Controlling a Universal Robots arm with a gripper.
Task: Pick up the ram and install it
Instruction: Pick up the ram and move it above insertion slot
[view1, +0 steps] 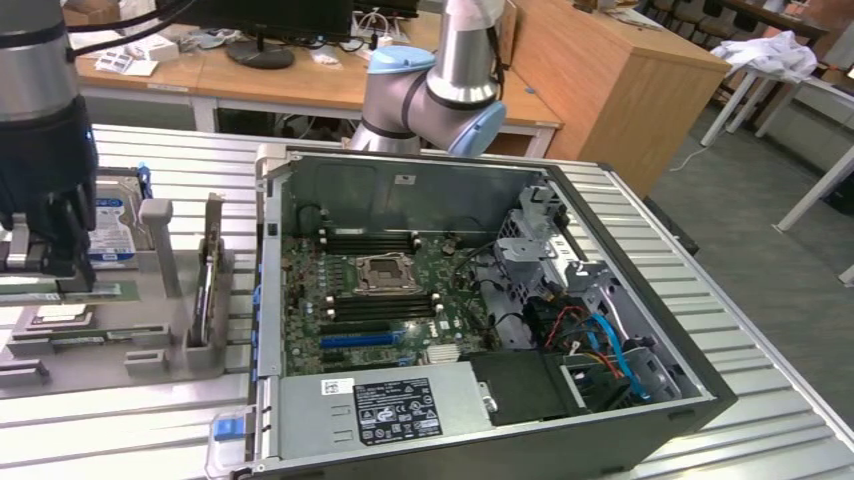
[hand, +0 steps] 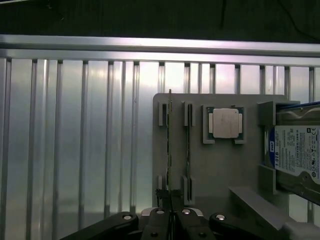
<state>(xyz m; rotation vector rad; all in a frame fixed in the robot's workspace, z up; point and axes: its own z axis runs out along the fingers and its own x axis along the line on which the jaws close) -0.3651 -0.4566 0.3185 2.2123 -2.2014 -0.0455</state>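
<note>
The ram is held on edge in my gripper above the grey holder and looks like one thin line running away from my fingers. My gripper is straight above its near end, with the jaws closed in on both faces of the stick. In the exterior view the dark gripper hangs over the holder at the exterior view's left, and a strip of green ram shows beside it. The open computer case lies to the exterior view's right, its black memory slots beside the processor socket.
A second thin stick stands in a slot of the holder. A processor chip and a silver-and-blue hard drive also sit in the holder. An upright grey bracket stands between holder and case. The arm's base rises behind the case.
</note>
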